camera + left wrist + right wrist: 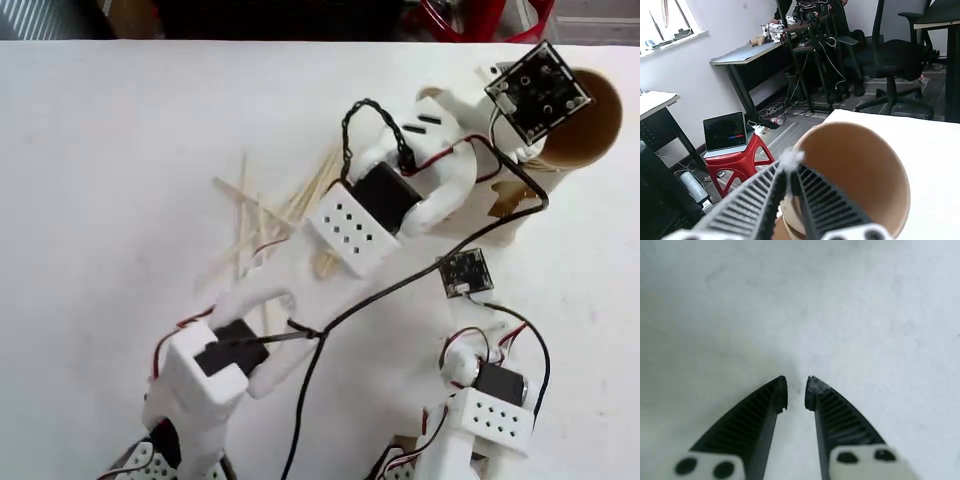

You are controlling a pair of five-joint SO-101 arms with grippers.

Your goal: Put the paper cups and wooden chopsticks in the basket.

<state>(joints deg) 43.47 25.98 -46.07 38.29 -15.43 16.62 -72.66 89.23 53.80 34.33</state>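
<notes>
A brown paper cup (590, 125) hangs at the table's far right, over the far side of a pale basket (497, 222) that lies mostly hidden under the arm. My left gripper (791, 167) is shut on the cup's rim (855, 170), one finger inside and one outside. Several wooden chopsticks (262, 215) lie scattered on the white table left of the middle, some under the left arm. My right gripper (796, 392) hovers just above bare table, open by a narrow gap with nothing between its fingers. The right arm (490, 405) sits at the near right.
A black cable (330, 325) runs along the left arm across the table's middle. The far left of the table (100, 200) is bare. Beyond the table's far edge are a red stool (737, 160), desks and office chairs.
</notes>
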